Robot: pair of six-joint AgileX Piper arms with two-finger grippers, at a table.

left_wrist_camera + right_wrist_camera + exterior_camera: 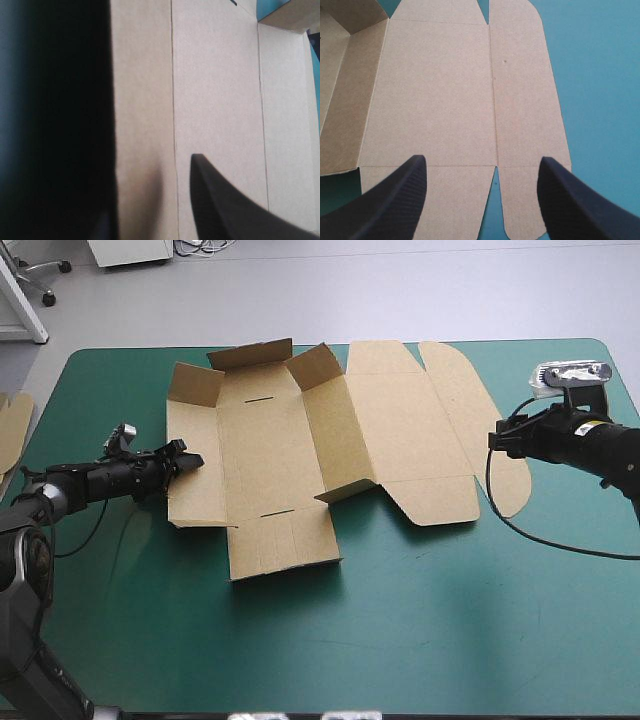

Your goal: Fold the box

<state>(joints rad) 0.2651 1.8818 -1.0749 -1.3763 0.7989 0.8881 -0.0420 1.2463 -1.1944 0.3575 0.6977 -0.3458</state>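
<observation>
The brown box (pixel 265 445) lies opened out at the middle back of the teal-green table. Its back wall (pixel 250 353) and a wall between base and lid (pixel 335 435) stand raised, while the lid (pixel 400 425) lies flat to the right. My left gripper (pixel 190 459) is at the outer edge of the left wall (pixel 192 410), open. In the left wrist view one black finger (pixel 225 210) lies over the board (pixel 215 100) and the other is lost in dark. My right gripper (pixel 494 437) (pixel 481 159) is open, high over the lid (pixel 435 90) and its end flap (pixel 525 100), holding nothing.
More brown board (pixel 12 430) shows at the table's left edge. A front flap of the box (pixel 285 545) lies flat toward me. Bare teal-green cover (pixel 400 620) spreads across the front half of the table and to the right of the lid.
</observation>
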